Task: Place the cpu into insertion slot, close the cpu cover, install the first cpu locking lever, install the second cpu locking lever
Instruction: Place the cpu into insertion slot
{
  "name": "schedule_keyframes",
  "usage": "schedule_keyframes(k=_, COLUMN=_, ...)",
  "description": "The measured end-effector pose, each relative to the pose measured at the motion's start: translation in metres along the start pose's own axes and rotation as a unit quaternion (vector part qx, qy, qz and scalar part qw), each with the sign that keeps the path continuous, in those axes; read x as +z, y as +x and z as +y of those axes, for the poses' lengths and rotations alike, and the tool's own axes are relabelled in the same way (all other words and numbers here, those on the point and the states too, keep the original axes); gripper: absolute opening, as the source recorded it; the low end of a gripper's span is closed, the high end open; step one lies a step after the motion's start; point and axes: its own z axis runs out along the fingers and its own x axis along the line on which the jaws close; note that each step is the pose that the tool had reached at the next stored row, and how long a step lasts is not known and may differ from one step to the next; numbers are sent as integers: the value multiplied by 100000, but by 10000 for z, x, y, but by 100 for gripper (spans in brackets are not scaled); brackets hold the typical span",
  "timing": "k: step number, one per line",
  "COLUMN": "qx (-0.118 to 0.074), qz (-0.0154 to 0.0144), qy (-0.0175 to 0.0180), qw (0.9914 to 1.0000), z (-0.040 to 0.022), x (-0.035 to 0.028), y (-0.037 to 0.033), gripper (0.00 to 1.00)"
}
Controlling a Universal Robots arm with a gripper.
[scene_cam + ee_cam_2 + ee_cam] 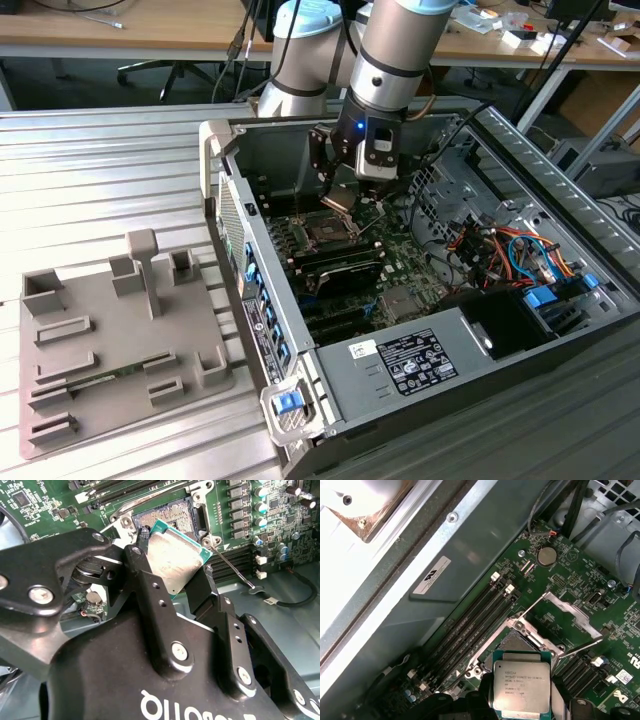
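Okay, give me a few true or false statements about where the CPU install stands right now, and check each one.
1. The gripper holds the cpu between its fingers. True.
2. The cpu is seated in the insertion slot. False: the slot is empty, and the chip is held clear of it.
3. The cpu cover is shut over the slot. False: it is swung open on its hinge.
4. A grey fixture tray lies to the exterior view's left of the computer case. True.
5. The case is closed up. False: its side is open, showing the motherboard.
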Motion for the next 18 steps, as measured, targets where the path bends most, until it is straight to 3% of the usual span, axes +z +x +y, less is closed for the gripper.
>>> schedule_keyframes(k=18, qx=3919, qz=-12, qy=-85, qw=99923, z=0, x=8, y=0, gripper=55)
